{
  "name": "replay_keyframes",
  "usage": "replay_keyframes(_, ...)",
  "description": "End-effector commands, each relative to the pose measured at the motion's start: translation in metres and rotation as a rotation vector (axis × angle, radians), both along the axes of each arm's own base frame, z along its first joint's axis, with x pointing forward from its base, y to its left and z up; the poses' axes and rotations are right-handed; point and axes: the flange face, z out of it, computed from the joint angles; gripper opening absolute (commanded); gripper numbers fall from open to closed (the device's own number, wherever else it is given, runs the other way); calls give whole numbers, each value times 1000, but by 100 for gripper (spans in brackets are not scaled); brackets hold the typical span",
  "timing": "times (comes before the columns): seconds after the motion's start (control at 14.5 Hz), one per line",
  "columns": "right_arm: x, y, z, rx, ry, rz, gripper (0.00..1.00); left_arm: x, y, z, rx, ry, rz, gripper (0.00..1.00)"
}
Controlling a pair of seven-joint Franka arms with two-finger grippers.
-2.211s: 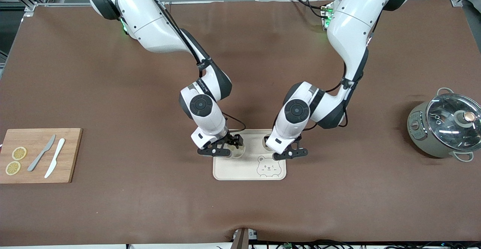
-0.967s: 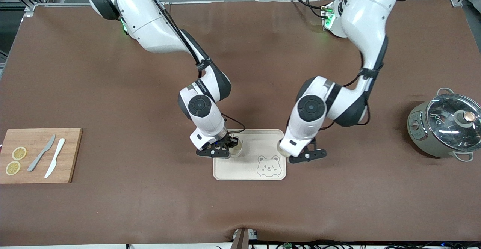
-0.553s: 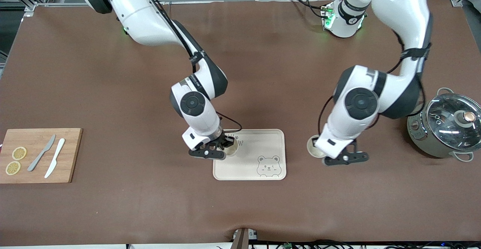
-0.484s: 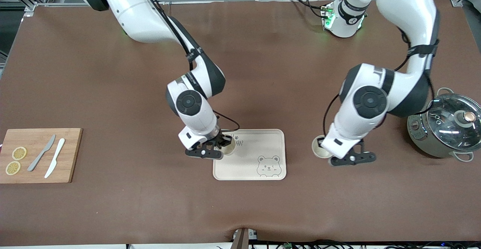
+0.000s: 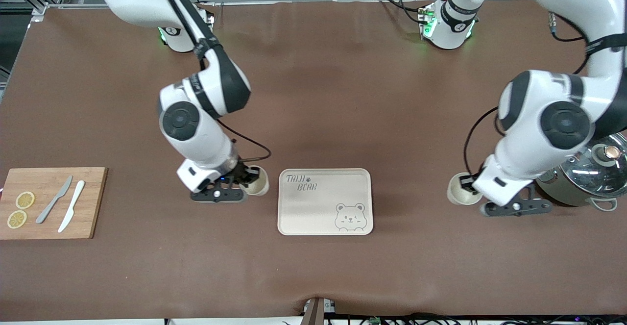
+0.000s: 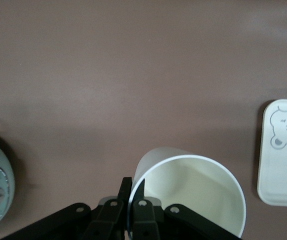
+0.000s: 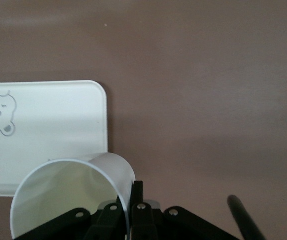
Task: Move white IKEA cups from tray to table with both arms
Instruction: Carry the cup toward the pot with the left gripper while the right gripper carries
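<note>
Since a moment ago, when both cups sat on the tray (image 5: 325, 202), each arm has carried one off sideways, leaving it bare at lower centre of the front view. Only the set-down seems to remain. The left gripper (image 5: 469, 186) pinches one cup (image 5: 459, 195) by its rim at right beside the pot (image 5: 583, 170); the right gripper (image 5: 243, 178) pinches the other cup (image 5: 258, 182) at centre-left.

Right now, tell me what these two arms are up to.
Each arm is carrying a white cup off the tray, which now holds nothing. The right tool is shut on the rim of one cup, over the table between the tray and the cutting board. The left tool is shut on the rim of the other cup, over the table beside the pot.
</note>
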Motion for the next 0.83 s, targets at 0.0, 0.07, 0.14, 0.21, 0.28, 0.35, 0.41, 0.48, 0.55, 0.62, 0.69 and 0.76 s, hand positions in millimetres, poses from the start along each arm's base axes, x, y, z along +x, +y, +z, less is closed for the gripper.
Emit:
replay_keyframes(0.0, -26, -46, 11, -6, 20, 49, 0, -15, 37, 28, -47, 45, -69, 0)
replay_keyframes(0.07, -26, -65, 15, -9, 19, 67, 0, -19, 41, 31, -48, 54, -87, 0)
replay_keyframes(0.14, -26, -85, 17, -13, 29, 87, 0, -25, 42, 32, -48, 65, -105, 0)
replay_keyframes(0.21, -23, -106, 19, -20, 49, 106, 0, -31, 45, 32, -53, 74, -123, 0)
replay_keyframes(0.28, -20, -129, 24, -23, 58, 128, 0, -35, 56, 32, -72, 82, -125, 0)
replay_keyframes(0.35, -18, -152, 27, -26, 64, 160, 0, -38, 61, 32, -91, 87, -139, 0)
replay_keyframes(0.41, -14, -175, 26, -26, 74, 191, 0, -44, 62, 30, -97, 99, -151, 0)
replay_keyframes(0.48, -11, -198, 25, -16, 77, 211, 0, -47, 64, 27, -94, 105, -150, 0)
replay_keyframes(0.55, -9, -218, 24, -3, 77, 243, 0, -52, 64, 22, -90, 118, -152, 0)
replay_keyframes(0.62, -7, -236, 21, 4, 75, 270, 0, -56, 64, 19, -86, 121, -152, 0)
replay_keyframes(0.69, -5, -252, 17, 4, 76, 290, 0, -63, 63, 16, -82, 119, -166, 0)
replay_keyframes(0.76, -4, -264, 14, 4, 76, 310, 0, -69, 70, 15, -84, 111, -171, 0)
